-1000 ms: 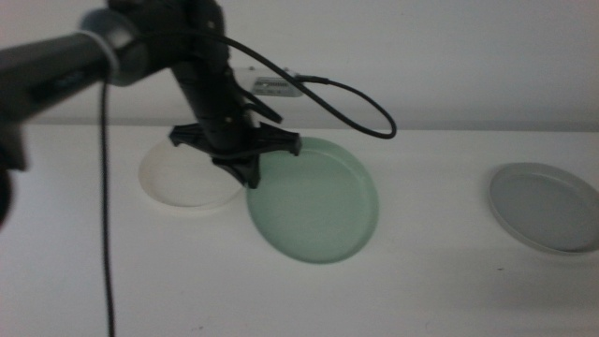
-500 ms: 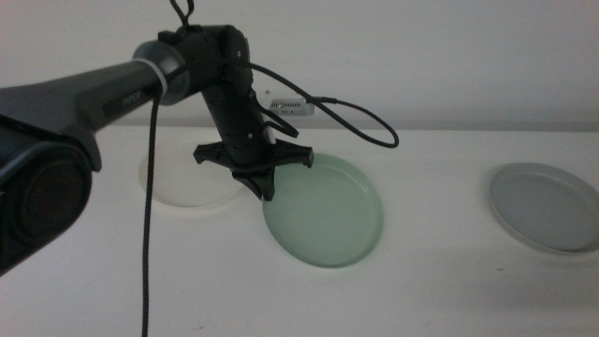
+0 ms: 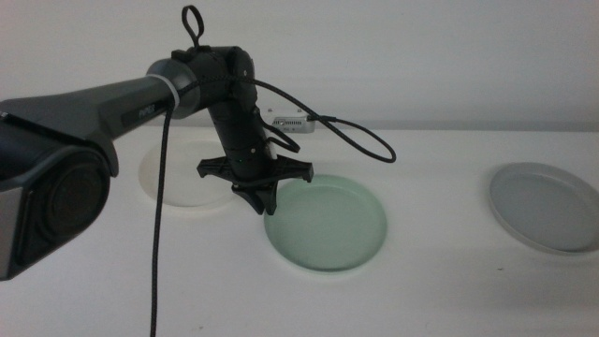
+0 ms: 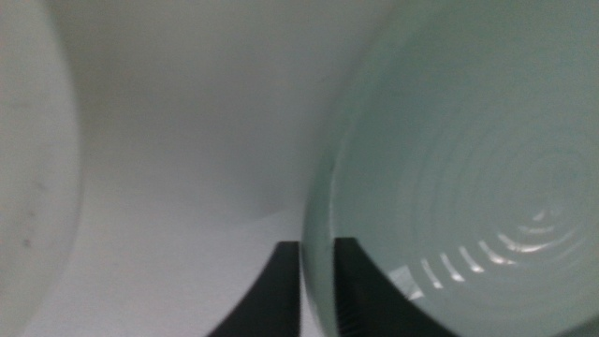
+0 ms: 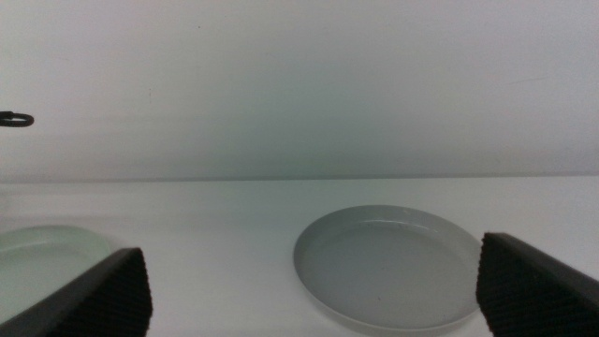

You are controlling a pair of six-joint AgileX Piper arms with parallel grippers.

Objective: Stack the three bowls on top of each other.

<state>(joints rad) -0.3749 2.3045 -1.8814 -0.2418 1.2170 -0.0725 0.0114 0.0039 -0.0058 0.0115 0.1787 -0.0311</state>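
The pale mint green bowl point(image 3: 326, 225) lies near the table's middle, almost flat, with my left gripper point(image 3: 265, 201) shut on its left rim. In the left wrist view the two dark jaws pinch that rim point(image 4: 319, 281), and the green bowl point(image 4: 468, 168) fills one side. The white bowl point(image 3: 178, 183) sits just left of the gripper, apart from the green one; its edge point(image 4: 28, 187) also shows in the left wrist view. At the far right rests the grey bowl point(image 3: 547, 206). My right gripper point(image 5: 309, 251) stands open, looking at the grey bowl point(image 5: 393, 267) from a distance.
A black cable point(image 3: 346, 140) loops from the left arm over the table behind the green bowl. A small white device point(image 3: 292, 122) sits on the left arm's wrist. Bare white table lies between the green and grey bowls.
The left gripper has carried the green bowl right and down. The bowl went from steeply tilted to almost flat, further from the white bowl.
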